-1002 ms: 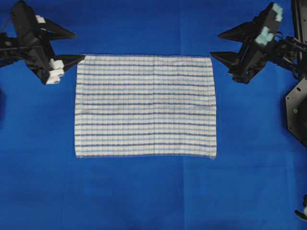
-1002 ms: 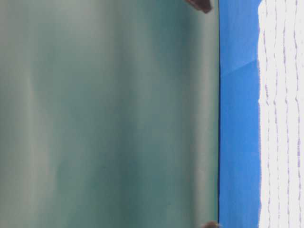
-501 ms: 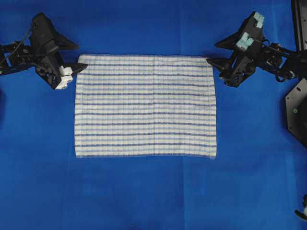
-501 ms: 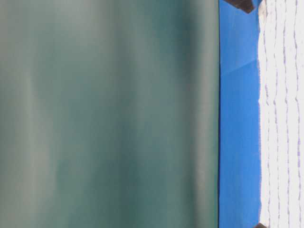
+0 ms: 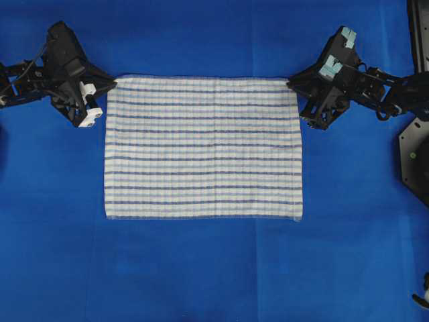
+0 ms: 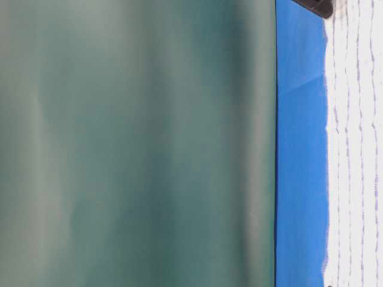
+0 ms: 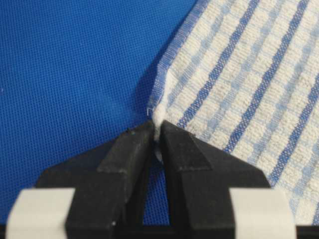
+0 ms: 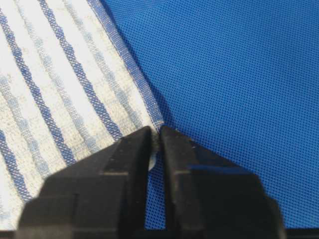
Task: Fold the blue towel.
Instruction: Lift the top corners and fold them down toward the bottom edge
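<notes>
Both grippers, left gripper (image 7: 155, 130) and right gripper (image 8: 155, 135), have now closed onto the blue-striped towel's (image 5: 202, 146) far corners; you can begin lifting.

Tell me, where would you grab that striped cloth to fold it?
By the two far corners of the white woven blue-striped towel, coming in from each side. It lies flat, so only edges offer a pinch; the left tool and right tool already sit shut on those corners.

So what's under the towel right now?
The towel lies flat on the blue table cover, which shows all round it. No bulges, but anything thin beneath is hidden. Both grippers pinch its far corners.
</notes>
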Robot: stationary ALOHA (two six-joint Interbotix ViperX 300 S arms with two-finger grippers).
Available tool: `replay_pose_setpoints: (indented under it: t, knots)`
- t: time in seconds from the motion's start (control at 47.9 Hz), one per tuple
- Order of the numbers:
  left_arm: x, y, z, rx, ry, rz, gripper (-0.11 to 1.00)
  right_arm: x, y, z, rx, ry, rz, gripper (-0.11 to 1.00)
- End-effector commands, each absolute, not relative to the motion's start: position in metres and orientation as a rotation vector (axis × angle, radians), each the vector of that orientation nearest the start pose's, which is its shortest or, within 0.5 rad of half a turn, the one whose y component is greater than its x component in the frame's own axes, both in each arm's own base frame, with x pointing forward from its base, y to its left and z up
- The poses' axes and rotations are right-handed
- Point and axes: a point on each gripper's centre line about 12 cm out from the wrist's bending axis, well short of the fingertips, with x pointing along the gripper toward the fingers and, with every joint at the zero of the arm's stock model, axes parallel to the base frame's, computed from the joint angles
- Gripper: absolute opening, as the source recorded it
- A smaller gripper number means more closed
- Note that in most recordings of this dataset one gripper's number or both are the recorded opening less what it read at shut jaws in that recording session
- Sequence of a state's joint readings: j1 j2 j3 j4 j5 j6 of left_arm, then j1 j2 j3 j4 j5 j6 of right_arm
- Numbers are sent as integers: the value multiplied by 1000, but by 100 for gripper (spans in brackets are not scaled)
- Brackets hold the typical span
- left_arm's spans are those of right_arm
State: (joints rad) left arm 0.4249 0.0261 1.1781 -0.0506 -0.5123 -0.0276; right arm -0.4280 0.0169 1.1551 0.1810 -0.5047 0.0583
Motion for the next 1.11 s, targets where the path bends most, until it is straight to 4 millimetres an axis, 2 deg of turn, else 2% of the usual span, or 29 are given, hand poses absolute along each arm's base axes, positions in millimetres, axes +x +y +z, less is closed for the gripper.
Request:
replay_pose_setpoints:
  t: [0.0,0.271,0.606,0.814,0.981,1.086]
  knots:
    - [246,112,74,-202,648,450,5,247,-125,80,312,594,-569,8]
    - [250,113,83,-185,620,445,5,249,-126,91,302,564,-564,7]
    - [253,114,117,-159,576,433,5,246,-122,128,292,500,-540,7]
    - [246,110,119,-174,567,435,5,244,-120,129,296,506,-537,7]
    - [245,95,120,-172,568,390,5,245,-109,133,298,515,-499,7]
    - [243,79,129,-164,534,340,5,244,-95,138,311,525,-458,7]
